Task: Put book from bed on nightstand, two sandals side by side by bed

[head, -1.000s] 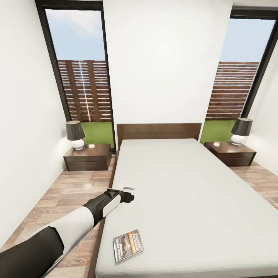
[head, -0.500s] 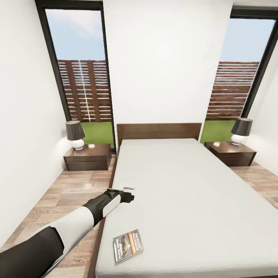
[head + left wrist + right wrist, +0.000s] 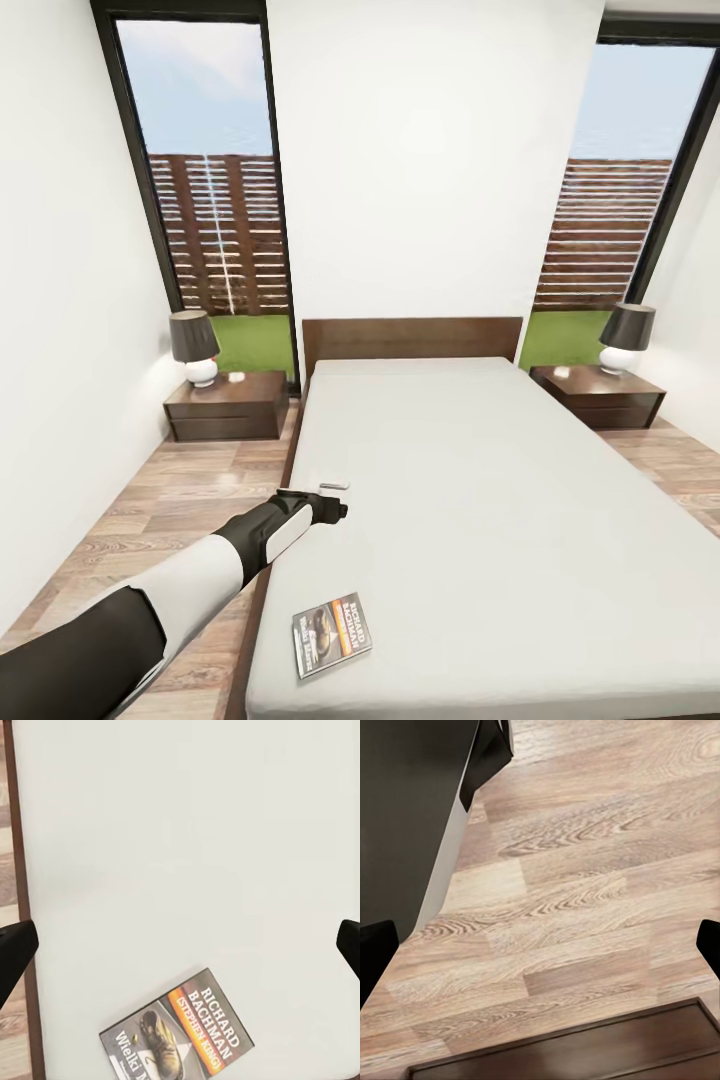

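Landmark: the bed (image 3: 480, 520), low, dark wooden frame, pale mattress, headboard against the white wall between two tall windows.

Book (image 3: 332, 634): lying flat and face up on the mattress, near the bed's foot and close to its left edge; in the left wrist view the book (image 3: 177, 1035) shows its orange band and white lettering; not yet picked up.

Left claw (image 3: 335, 500): held out above the bed's left edge, further toward the headboard than the book, apart from it; fingers spread wide at either edge of the left wrist view, nothing between them; the wrist camera looks down on the mattress and book.

Right claw (image 3: 540, 945): fingers spread, holding nothing, over the wood floor (image 3: 585, 885) beside a dark wooden piece of furniture.

Nightstands: one (image 3: 227, 405) left of the headboard, one (image 3: 598, 395) right of it; each carries a lamp, left (image 3: 195, 347) and right (image 3: 625, 338); bare top remains on both.

Change over the last second: none to speak of; left arm, claw and book lie as in the earlier pictures, camera unmoved; the reach appears paused.

Meaning for the task: book step not begun; the claw would likely need to draw back toward the bed's foot and lower over the book; a thin book flat on a soft mattress may be awkward to pinch.
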Available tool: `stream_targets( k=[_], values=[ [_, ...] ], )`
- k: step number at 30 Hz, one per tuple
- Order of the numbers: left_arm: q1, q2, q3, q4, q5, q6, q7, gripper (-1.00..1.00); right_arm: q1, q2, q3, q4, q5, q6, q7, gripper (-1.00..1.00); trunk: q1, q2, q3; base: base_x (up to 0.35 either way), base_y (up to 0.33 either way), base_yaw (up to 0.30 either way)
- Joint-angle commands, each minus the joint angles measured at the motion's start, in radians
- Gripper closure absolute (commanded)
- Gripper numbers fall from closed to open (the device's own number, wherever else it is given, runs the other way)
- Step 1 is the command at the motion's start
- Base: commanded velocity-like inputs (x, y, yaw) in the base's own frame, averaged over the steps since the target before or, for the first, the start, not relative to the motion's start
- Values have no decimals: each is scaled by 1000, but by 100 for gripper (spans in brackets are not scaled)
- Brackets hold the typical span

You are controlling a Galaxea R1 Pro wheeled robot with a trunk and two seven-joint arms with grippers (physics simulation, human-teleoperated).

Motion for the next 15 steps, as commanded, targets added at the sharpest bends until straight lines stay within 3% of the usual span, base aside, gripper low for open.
stream_targets(
  k=[1,15],
  values=[
    [-1,1,-8,-2,11,1,8,-100,0,0,-3,2,-1,-6,0,-100,4,-8,-4,0,0,0],
    [-1,1,-8,1,11,-1,8,-100,0,1,0,1,-1,-6,0,-100,58,-106,-48,0,0,0]
  ],
)
